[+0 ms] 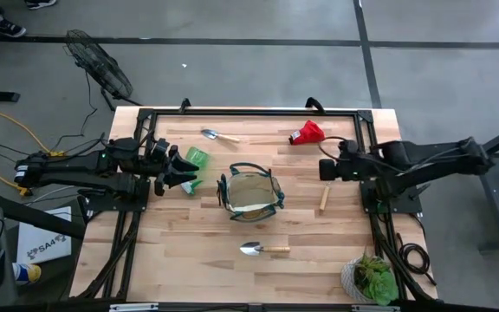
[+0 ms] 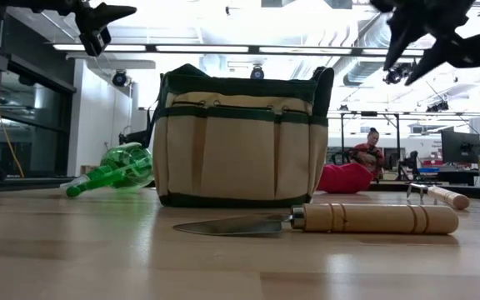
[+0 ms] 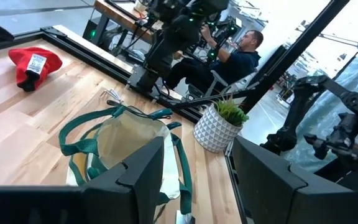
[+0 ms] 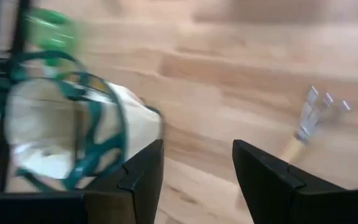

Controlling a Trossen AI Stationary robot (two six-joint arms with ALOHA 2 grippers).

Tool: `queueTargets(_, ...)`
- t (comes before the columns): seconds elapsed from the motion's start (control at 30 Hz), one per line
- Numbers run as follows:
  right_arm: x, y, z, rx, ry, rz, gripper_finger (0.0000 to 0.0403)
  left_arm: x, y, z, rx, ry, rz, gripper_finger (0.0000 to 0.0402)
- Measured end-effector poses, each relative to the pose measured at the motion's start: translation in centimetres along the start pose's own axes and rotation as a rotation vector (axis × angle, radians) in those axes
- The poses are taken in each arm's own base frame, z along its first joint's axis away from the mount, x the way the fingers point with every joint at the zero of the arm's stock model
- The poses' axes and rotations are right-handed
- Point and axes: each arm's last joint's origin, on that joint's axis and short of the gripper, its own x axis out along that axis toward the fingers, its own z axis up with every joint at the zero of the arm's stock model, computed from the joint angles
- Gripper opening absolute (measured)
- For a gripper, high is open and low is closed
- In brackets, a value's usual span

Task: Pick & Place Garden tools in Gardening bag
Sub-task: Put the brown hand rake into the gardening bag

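Observation:
The khaki gardening bag (image 1: 250, 194) with dark green trim stands open at the table's middle, and also shows in the low view (image 2: 240, 142). A bright green bottle-like piece (image 1: 195, 159) lies on its side left of the bag. A trowel (image 1: 219, 135) and a red piece (image 1: 306, 133) lie at the far side. A wooden-handled rake tool (image 1: 324, 198) lies right of the bag. A second trowel (image 1: 262, 250) lies near the front. My left gripper (image 1: 186, 172) is open and raised above the green piece. My right gripper (image 1: 323, 169) is open, raised right of the bag (image 4: 61, 130).
A potted plant (image 1: 371, 277) in a pale pot stands at the table's near right corner. A black frame (image 1: 258, 111) runs along the far and side edges. A seated person (image 3: 229, 59) shows beyond the table. A trowel lies in front of the bag.

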Motion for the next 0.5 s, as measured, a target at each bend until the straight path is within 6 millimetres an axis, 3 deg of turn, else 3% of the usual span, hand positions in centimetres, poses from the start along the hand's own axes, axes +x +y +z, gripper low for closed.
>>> queueTargets(0.2,2.7,0.5,0.6,0.064,0.109,-0.18,0.0183,0.0,-0.1,0.0,0.0,0.017,-0.027,0.0186)
queueTargets(0.5,7.3,0.5,1.3,0.07,0.126,-0.441,0.0183,0.0,-0.2,-0.1,0.003,0.047,-0.075,0.0186)
